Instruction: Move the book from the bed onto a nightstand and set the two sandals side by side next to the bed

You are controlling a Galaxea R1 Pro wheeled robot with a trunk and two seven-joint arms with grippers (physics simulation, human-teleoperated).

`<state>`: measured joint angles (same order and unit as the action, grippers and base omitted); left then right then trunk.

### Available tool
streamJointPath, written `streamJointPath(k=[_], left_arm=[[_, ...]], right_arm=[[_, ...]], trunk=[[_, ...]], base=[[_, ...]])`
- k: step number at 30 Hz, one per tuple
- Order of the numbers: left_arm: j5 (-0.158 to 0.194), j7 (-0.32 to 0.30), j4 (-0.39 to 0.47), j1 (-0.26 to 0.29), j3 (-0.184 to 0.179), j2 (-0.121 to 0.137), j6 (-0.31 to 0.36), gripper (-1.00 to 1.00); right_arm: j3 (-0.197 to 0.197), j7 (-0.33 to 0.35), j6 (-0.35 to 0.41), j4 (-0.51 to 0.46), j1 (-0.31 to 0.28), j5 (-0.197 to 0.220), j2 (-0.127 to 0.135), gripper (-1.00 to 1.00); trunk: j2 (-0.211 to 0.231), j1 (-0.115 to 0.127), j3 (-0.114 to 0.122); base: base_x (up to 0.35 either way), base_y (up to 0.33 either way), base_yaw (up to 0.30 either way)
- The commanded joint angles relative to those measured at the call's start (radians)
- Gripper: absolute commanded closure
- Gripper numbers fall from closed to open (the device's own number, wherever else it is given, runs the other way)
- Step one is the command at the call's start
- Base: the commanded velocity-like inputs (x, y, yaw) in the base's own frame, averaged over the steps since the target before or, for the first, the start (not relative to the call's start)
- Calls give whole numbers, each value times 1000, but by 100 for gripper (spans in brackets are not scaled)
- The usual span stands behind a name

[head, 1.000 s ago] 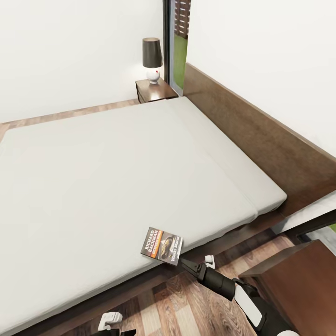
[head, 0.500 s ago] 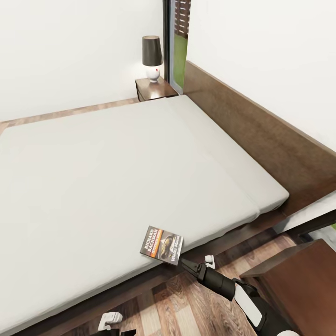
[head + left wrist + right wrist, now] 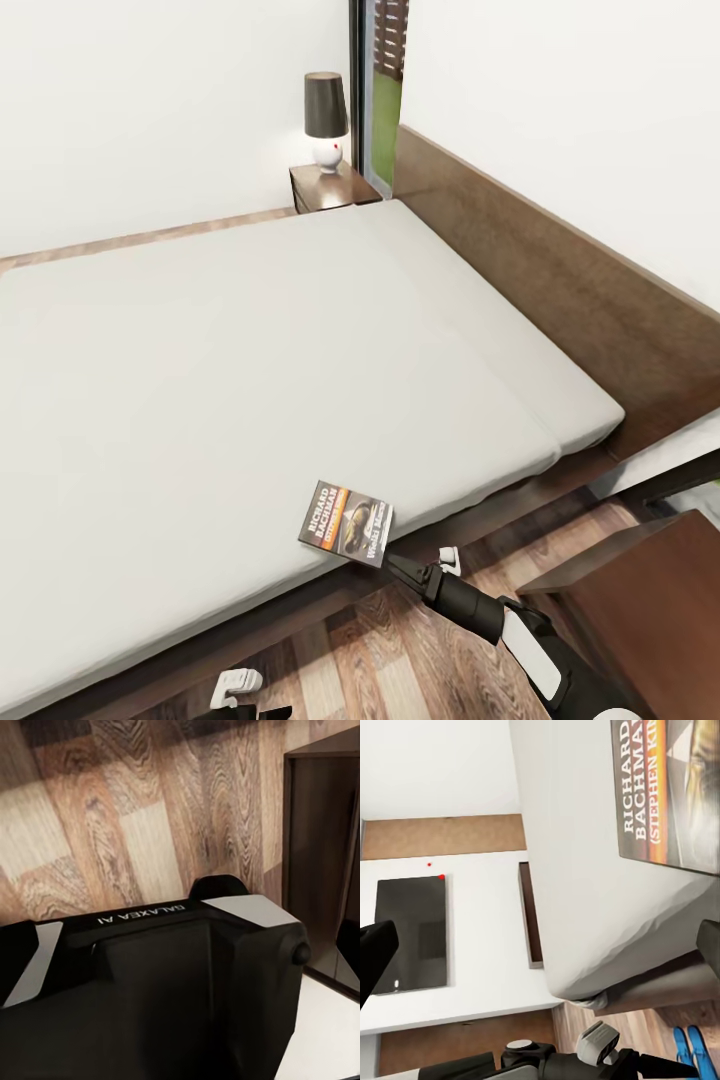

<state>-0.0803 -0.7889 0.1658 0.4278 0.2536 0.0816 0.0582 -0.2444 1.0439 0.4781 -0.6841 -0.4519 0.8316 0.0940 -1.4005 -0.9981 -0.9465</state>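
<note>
Pale grey-white mattress covers most of the head view, on the dark brown bed (image 3: 520, 270) with its headboard running from 12 toward 3 o'clock. One book (image 3: 346, 524) lies flat at about 6 o'clock, right at the mattress's near edge, cover up, which puts it within easy reach from the floor side. The right end effector (image 3: 400, 570) sits just beside the book's lower corner, pointing at it from 5 o'clock; its fingers look spread, with nothing between them, so I judge the arm is lined up for a pick not yet made. Two nightstands show: one (image 3: 335, 188) at 12 o'clock carrying one dark-shaded lamp (image 3: 326, 120), another (image 3: 650, 590) at 4 o'clock, close to the robot and the likelier drop spot. The left end effector (image 3: 238, 688) rests low at 6 o'clock over the wood plank floor (image 3: 380, 650), apparently parked; whether it is spread or closed I cannot tell.

From the left wrist camera, the same floor (image 3: 112, 817), a dark cabinet side (image 3: 319, 847) and part of the robot's own housing appear.

Through the right wrist camera, the book (image 3: 671, 791) rests on the mattress edge ahead, white lettering legible. Two blue sandals (image 3: 690, 1050) lie close together on the floor below the bed.
</note>
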Motion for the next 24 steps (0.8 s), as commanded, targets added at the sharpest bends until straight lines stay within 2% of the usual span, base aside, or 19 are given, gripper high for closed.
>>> streamJointPath(k=[1, 24], left_arm=[[-8, -5, 1, 0, 9, 0, 6, -100], [-9, -5, 1, 0, 9, 0, 6, -100]], right_arm=[[-4, -1, 8, 0, -1, 11, 1, -100], [-4, 0, 8, 0, -1, 11, 1, -100]], trunk=[[-8, -4, -4], [-169, -92, -76]], base=[[0, 0, 0], [0, 0, 0]])
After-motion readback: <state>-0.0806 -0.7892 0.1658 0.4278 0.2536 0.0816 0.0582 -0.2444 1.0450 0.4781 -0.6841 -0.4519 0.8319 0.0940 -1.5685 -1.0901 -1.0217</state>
